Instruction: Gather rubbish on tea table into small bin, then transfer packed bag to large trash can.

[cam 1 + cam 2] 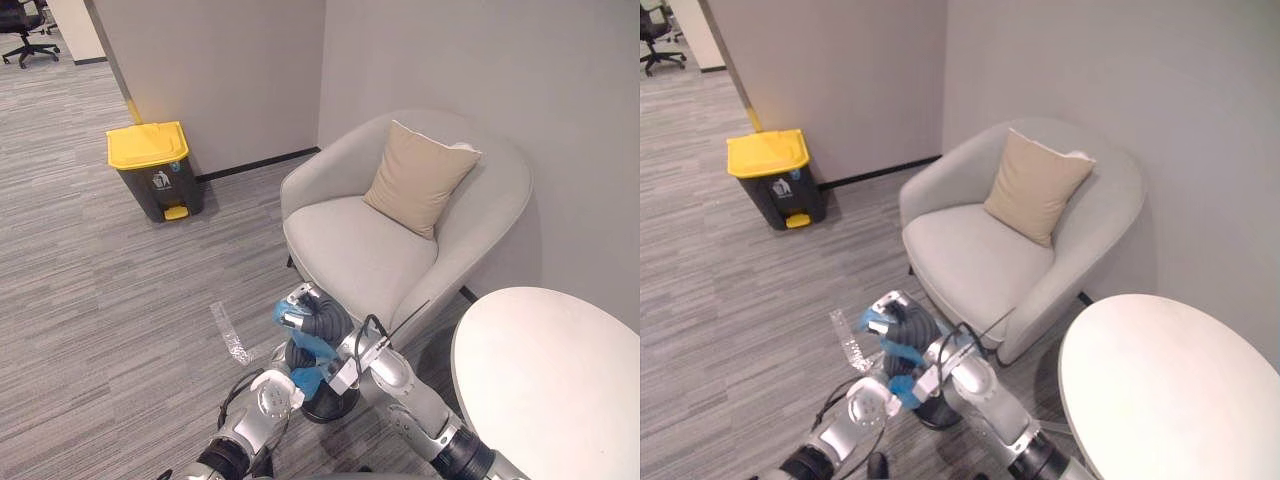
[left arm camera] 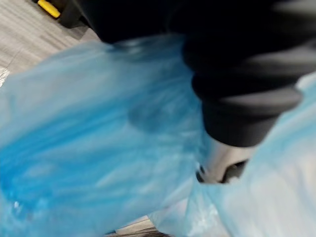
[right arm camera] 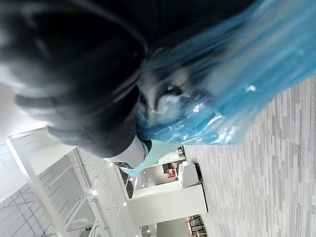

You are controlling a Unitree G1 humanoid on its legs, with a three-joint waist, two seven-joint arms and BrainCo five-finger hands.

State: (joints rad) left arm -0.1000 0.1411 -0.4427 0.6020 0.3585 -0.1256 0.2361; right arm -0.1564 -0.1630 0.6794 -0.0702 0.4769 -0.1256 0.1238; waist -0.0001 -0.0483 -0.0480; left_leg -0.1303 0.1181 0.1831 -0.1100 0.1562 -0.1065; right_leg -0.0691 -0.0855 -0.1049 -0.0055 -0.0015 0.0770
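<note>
— Where do we see the blue bag (image 1: 310, 355)?
— Over the small bin (image 1: 330, 405) beside the armchair (image 1: 400, 230), right robot hand (image 1: 318, 318) clamped on it. The left robot hand (image 2: 242, 108): we cannot tell.

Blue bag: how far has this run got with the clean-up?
The tea table shows a bare top, so gathering seems done. The blue bag is up against the right hand and left hand, just above the small bin. Left to do: carrying it to the yellow-lidded trash can by the wall.
</note>
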